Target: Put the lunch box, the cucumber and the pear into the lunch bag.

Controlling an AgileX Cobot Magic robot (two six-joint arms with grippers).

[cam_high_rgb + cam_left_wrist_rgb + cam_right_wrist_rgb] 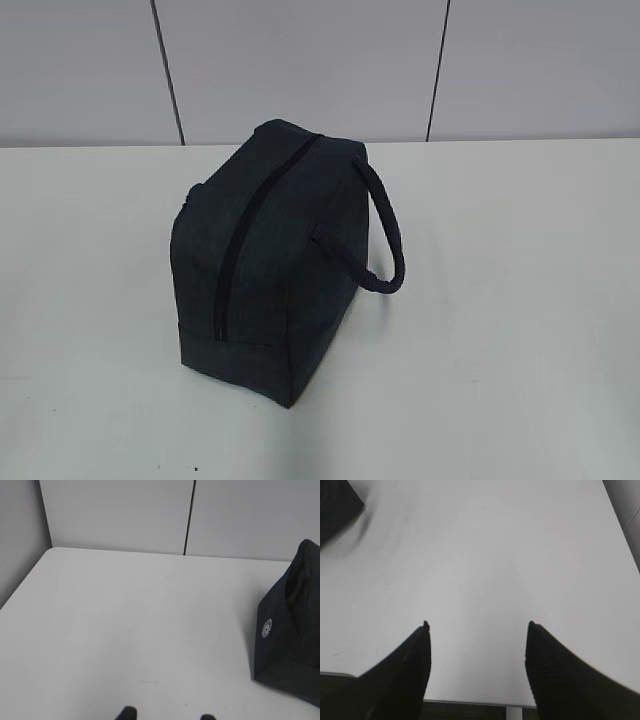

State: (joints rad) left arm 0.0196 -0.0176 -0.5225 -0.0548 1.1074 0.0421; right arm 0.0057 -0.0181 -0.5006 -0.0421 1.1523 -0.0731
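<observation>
Nearest the lens, the right gripper [477, 625] hangs over the near edge of a white table [520, 300], its two dark, finely textured fingers [407, 670] spread wide and holding nothing. The left gripper [167, 715] shows only as two black tips at the bottom of its wrist view, set apart with bare tabletop between them, also empty.

The lunch bag [275, 265] stands alone at the middle of the table, well apart from both grippers. It is a boxy dark navy fabric bag with a matte weave; a long black zipper [245, 240] runs along its top and appears closed, and a padded loop handle [385, 235] arches off its right side. A small white round logo [267, 628] marks the end panel seen from the left wrist. The zipper's pull cannot be made out.

The lunch box, the cucumber and the pear appear in none of the three views, so their whereabouts cannot be told.

The likely trouble lies in the bag itself: soft cloth may slide or slump on the smooth tabletop when the zipper is tugged unless one gripper steadies it, and a closed top would block anything lowered toward it.
</observation>
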